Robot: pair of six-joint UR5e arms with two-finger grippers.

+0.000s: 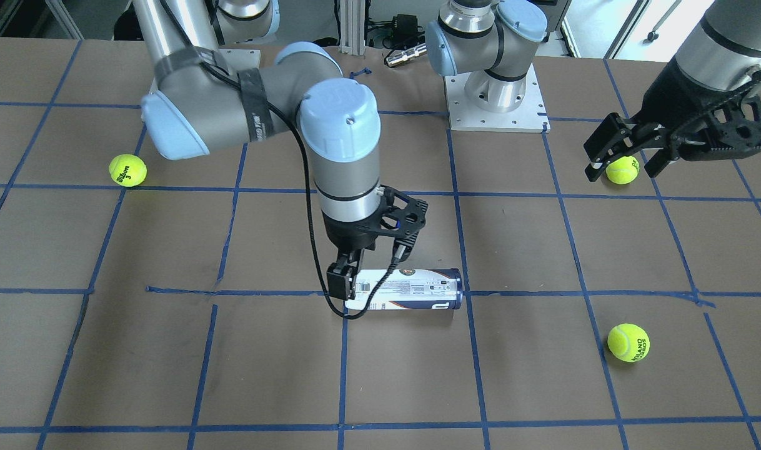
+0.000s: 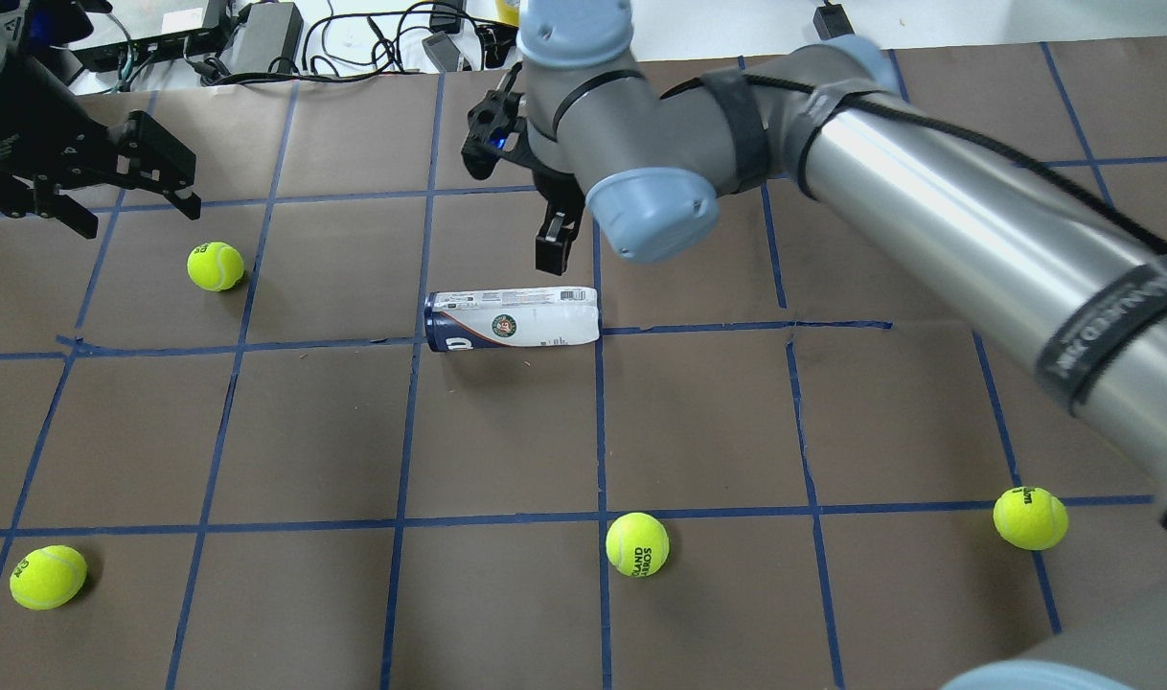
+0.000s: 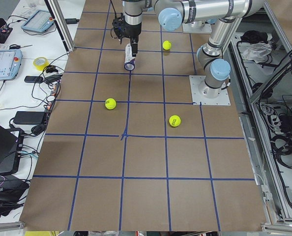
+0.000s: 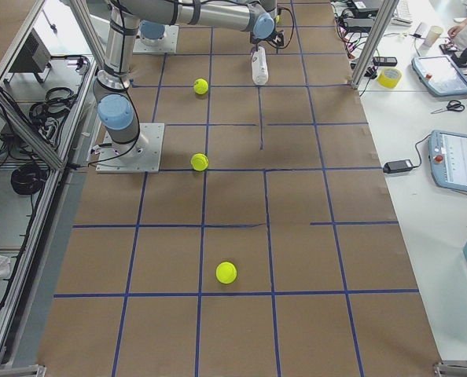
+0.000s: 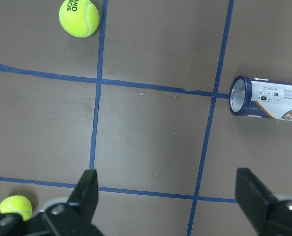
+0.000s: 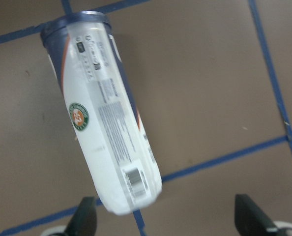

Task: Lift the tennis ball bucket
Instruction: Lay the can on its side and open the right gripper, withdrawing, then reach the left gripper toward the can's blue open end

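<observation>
Bucket [image 2: 512,319], lying on its side, is being hovered over by the right gripper [image 6: 168,219], whose jaws are being held spread, with the white end just below and between them, nearer one finger [image 6: 84,219]. The left gripper [image 5: 170,196], also spread, is being held well apart. Pinched this close to its end, it risks being tipped, rolled or squeezed out.

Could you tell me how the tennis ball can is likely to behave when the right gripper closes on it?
The tennis ball can lies on its side, so an off-centre touch would probably roll it. Its glossy label may slip in the open right gripper. Its end looks hollow, so it is probably light.
</observation>
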